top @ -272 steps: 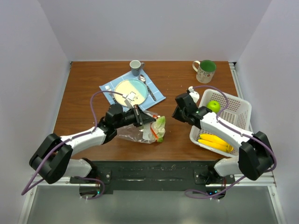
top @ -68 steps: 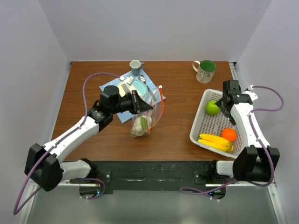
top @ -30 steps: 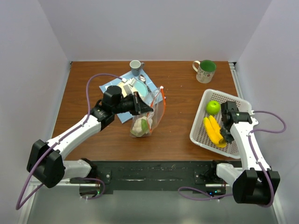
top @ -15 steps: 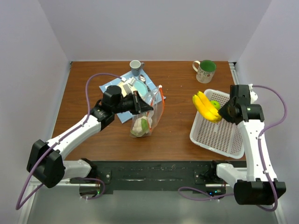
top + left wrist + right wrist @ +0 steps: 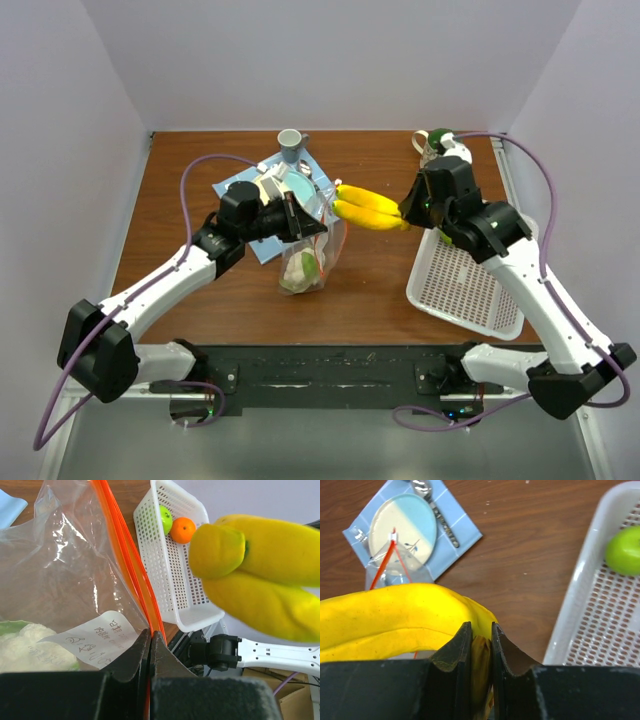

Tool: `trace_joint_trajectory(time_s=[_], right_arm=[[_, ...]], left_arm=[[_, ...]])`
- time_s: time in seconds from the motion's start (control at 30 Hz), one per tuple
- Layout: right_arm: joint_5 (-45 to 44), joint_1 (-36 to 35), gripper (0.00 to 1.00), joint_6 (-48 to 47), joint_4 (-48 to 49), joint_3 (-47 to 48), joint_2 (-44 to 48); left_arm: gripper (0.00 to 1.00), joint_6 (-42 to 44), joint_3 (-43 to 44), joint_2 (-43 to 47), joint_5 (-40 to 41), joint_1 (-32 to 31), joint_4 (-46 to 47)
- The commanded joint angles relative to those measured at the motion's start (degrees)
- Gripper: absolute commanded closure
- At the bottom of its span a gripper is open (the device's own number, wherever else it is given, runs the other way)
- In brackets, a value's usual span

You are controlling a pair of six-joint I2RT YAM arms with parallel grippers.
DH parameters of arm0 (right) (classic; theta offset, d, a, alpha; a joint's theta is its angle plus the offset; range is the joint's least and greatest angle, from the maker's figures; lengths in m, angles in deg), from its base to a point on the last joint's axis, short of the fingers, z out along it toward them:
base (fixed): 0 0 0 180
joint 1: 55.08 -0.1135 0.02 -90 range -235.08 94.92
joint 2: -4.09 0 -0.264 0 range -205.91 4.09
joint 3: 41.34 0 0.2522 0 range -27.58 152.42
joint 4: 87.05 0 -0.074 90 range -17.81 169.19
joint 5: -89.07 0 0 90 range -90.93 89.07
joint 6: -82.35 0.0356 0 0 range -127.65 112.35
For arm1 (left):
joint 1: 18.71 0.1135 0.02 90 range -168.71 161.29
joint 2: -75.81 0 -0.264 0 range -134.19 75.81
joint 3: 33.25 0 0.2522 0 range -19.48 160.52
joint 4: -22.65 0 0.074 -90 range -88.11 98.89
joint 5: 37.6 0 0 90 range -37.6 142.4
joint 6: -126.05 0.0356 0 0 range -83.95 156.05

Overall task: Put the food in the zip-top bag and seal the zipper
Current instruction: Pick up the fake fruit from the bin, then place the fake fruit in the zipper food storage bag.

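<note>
While the left gripper (image 5: 151, 645) was pinched shut on the zipper (image 5: 125, 565), holding the zip-top bag (image 5: 310, 262) upright w/ its mouth facing up, the right gripper (image 5: 477, 655) was clamped on the banana (image 5: 368, 206), which hung in the air just beside that mouth. So imo this was the loading step, abt midway. The leafy piece (image 5: 300, 272) sat inside the bag, and the apple (image 5: 624, 555) and orange (image 5: 182, 529) were over in the basket (image 5: 470, 285). Next move prob called for tipping the banana nose-down and feeding it between the two zipper strips, bc the gap looked narrow and the bunch wide. Sealing looked a long way off tbh.
</note>
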Motion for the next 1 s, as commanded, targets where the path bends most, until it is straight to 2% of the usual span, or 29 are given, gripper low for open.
trace_joint_trajectory(time_s=[0.0, 0.1, 0.23, 0.47, 0.73, 0.97], right_arm=[[-1.75, -3.21, 1.0, -3.0, 10.22, -0.73, -0.38], [-5.72, -5.85, 1.0, -6.34, 8.73, 1.03, -2.76], [-15.73, -10.34, 1.0, -10.99, 12.66, -0.28, -2.32], [-17.15, -11.4, 1.0, -20.66, 30.51, -9.42, 2.6], [-24.97, -17.55, 1.0, -33.49, 35.97, -11.88, 4.27], [-25.86, -20.54, 1.0, -35.44, 39.14, -16.8, 6.03]], left_arm=[[1.0, -0.81, 2.55, 1.21, 1.01, 0.44, 0.67], [1.0, -0.55, 2.99, 1.74, 1.36, 0.35, -0.3], [1.0, -0.37, 3.78, 2.0, 1.01, 0.43, -1.01], [1.0, 0.24, 5.27, 3.32, 0.48, 0.35, -5.57], [1.0, 2.61, 7.73, 3.93, 1.27, 0.35, -11.91], [1.0, 2.62, 9.05, 3.14, 0.92, 0.35, -12.61]])
